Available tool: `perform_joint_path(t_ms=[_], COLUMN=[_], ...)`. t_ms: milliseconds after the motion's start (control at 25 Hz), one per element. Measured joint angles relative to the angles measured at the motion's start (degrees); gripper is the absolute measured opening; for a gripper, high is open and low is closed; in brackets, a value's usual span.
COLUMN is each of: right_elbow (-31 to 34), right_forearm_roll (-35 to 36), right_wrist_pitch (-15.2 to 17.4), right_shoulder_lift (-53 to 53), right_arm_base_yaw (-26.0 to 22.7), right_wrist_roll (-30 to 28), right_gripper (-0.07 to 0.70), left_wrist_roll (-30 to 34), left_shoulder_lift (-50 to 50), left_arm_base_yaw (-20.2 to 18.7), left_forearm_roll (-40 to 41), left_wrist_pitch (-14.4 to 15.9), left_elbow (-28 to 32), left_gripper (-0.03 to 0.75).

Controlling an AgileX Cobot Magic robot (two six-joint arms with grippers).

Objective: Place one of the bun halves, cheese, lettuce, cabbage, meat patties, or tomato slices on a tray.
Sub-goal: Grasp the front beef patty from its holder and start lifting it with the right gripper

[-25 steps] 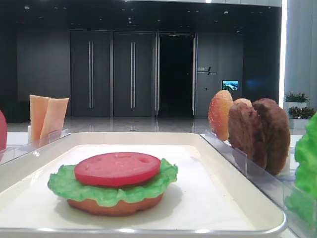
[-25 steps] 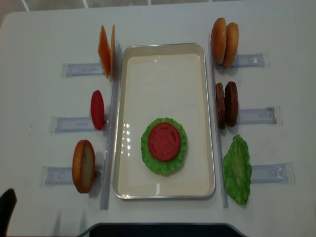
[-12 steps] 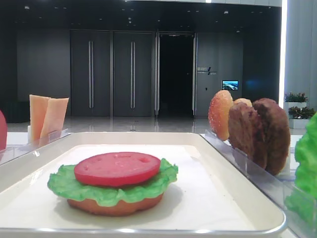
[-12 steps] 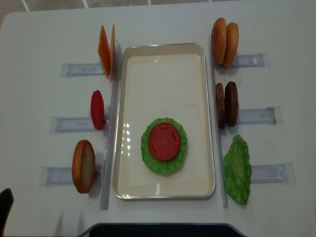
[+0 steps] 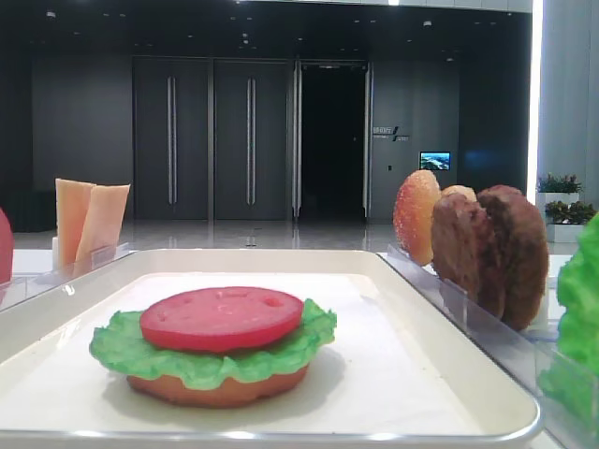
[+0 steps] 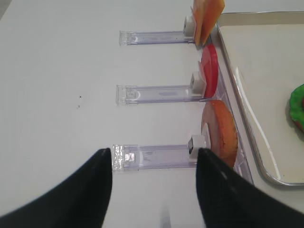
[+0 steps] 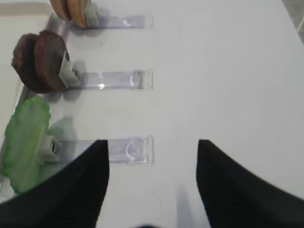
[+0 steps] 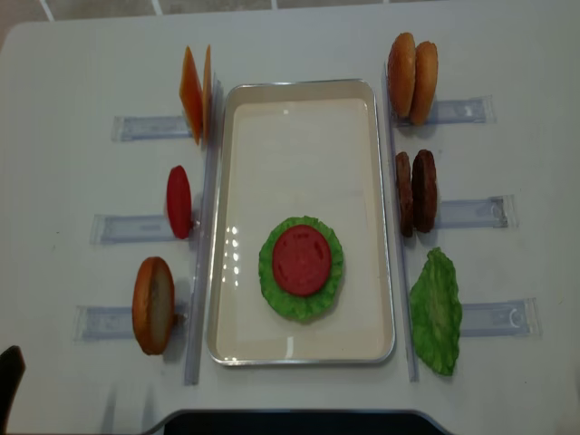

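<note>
The tray [image 8: 381, 217] holds a bun, lettuce and tomato stack [image 8: 301, 266]. Both my jaws are open and empty. I think a meat patty [image 8: 423, 190] goes next.

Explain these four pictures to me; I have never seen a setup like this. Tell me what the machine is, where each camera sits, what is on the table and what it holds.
This is a two-armed robot at a white table. One camera looks straight down, one sits low at the tray's edge, and one rides on each wrist. The dark shapes in the wrist views are the open left hand and right hand; both hold nothing. In the middle lies the cream tray, carrying a bun half topped with lettuce and a tomato slice. Clear racks beside it hold spare parts upright: cheese, another tomato slice and a bun half on the left; two bun halves, two meat patties and a lettuce leaf on the right.
</note>
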Motion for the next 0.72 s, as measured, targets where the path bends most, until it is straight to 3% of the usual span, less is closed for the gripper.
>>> perform_joint_path(t_ms=[280, 720], right_elbow=[-2.5, -22.0], right_forearm_roll=[0.0, 0.4], right_wrist_pitch=[-2.1, -1.8], right_shoulder_lift=[19.4, 48.1], right_arm_base_yaw=[0.0, 0.0], right_wrist_roll=[0.0, 0.0], right_gripper=[0.396, 0.392], left_wrist_roll=[0.0, 0.0], left_shoulder_lift=[0.0, 0.0], left_arm_base_yaw=[0.0, 0.0], left_forearm_roll=[0.0, 0.0], left_wrist_pitch=[0.0, 0.0], left_elbow=[0.0, 0.0], left_gripper=[0.393, 0.277])
